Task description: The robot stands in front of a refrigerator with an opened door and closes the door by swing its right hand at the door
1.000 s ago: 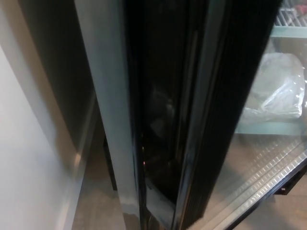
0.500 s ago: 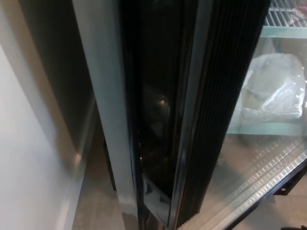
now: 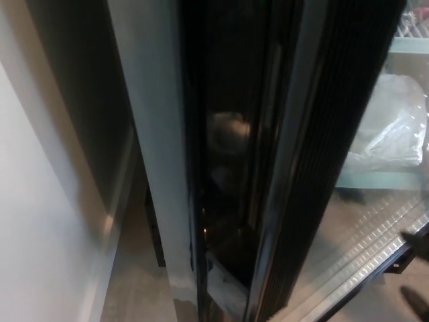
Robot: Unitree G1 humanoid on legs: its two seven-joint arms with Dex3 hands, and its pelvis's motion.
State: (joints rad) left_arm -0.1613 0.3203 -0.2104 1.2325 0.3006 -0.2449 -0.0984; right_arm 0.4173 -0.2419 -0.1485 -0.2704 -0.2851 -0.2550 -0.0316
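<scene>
Head view looks down along the edge of the refrigerator door [image 3: 315,168], a tall black slab with fine ribbing running through the middle of the frame, seen almost edge-on. Just left of it a dark glossy glass panel [image 3: 228,147] carries a dim rounded reflection, and a smooth grey upright [image 3: 157,147] borders that. A pale wall [image 3: 40,228] fills the left side, with a strip of floor [image 3: 134,282] at the bottom. On the right, the open interior shows a crinkled clear plastic bag [image 3: 392,127] lying on a pale shelf [image 3: 379,180], with a ridged metal sill [image 3: 365,248] below it. Two dark shapes at the lower right edge, one [image 3: 417,243] by the sill and one [image 3: 419,300] beneath it, are too blurred to identify, so I cannot tell how the right hand is set; the left hand is out of sight. Compared with half a second ago, the door edge sits farther right, covering more of the bag, and the dark shapes are new.
</scene>
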